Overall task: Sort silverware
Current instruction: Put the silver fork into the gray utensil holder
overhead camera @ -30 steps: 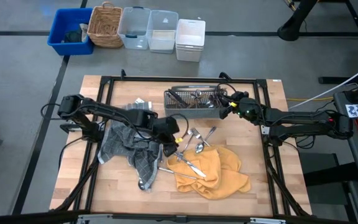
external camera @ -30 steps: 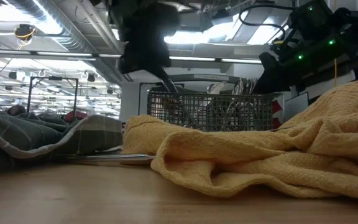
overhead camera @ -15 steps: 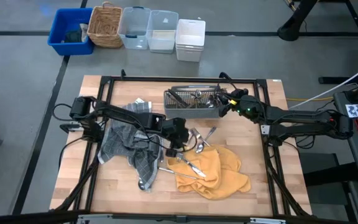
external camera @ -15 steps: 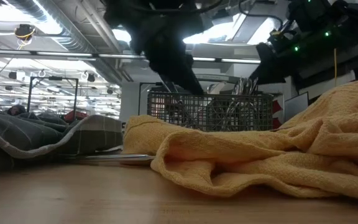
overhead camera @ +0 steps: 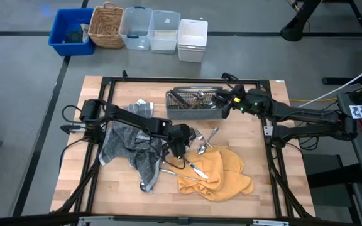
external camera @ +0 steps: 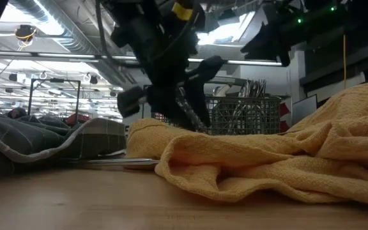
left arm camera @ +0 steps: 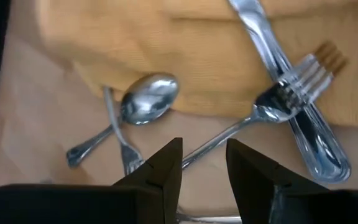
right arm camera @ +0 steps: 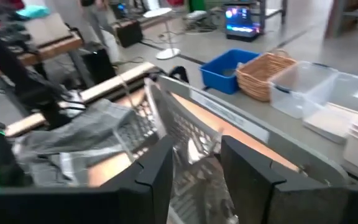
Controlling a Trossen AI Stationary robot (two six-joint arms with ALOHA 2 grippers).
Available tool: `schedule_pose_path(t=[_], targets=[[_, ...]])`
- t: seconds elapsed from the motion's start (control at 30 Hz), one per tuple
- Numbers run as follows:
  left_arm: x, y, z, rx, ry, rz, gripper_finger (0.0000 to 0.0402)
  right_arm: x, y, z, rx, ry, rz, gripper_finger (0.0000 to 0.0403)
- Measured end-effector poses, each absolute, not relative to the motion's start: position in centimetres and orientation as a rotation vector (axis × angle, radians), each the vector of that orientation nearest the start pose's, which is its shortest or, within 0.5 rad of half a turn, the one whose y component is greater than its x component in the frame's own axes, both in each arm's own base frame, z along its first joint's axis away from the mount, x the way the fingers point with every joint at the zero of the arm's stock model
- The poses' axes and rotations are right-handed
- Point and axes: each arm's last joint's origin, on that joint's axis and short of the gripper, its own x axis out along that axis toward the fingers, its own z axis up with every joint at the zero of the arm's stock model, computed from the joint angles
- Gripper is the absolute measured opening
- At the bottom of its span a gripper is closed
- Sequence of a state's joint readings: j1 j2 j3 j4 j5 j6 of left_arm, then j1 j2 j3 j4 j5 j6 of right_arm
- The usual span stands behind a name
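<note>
Moved since the earlier frames, the left gripper (overhead camera: 180,145) now sits farther toward the table's middle, directly over the loose silverware (overhead camera: 198,145) at the far left edge of the yellow cloth (overhead camera: 222,176), whereas a second ago it hovered beside the grey cloth (overhead camera: 123,145). Nearest in the left wrist view, its fingers (left arm camera: 166,163) stand parted with nothing between them, poised just above a fork (left arm camera: 272,106) whose handle runs toward the gap; a spoon (left arm camera: 146,102) and a second, smaller fork (left arm camera: 120,143) lie beside it on bare wood, and a knife (left arm camera: 291,93) lies across the yellow cloth under the fork's tines. Judged from this pose, the change marks the end of an approach: the next step is probably to lower and close on the fork handle, and the crossed knife could be dragged along. Farther back, the mesh caddy (overhead camera: 193,103) already holds several pieces upright, so sorting is partly done, with a handful left on the table and one spoon (overhead camera: 144,186) near the grey cloth's front edge. Farthest, the right gripper (overhead camera: 230,100) now reaches over the caddy's right end, higher than before; its fingers (right arm camera: 160,171) are apart and hold nothing, hovering above the caddy rim.
</note>
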State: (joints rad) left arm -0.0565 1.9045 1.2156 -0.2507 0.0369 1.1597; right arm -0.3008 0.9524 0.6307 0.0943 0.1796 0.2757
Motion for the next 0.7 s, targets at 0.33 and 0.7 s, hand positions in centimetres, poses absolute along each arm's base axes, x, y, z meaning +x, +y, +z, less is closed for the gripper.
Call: schedule_pose_path(t=[0.33,0.7], targets=[[39.2,-2.4,15.7,1.251,0.72,-0.756,0.0114,20.4,-6.7,29.8,0.292,0.096,-0.439,0.0136],[39.4,-2.7,14.0,1.309,0.649,-0.902,0.0114,20.4,-6.6,29.9,0.349,0.085,-0.42,0.0136]])
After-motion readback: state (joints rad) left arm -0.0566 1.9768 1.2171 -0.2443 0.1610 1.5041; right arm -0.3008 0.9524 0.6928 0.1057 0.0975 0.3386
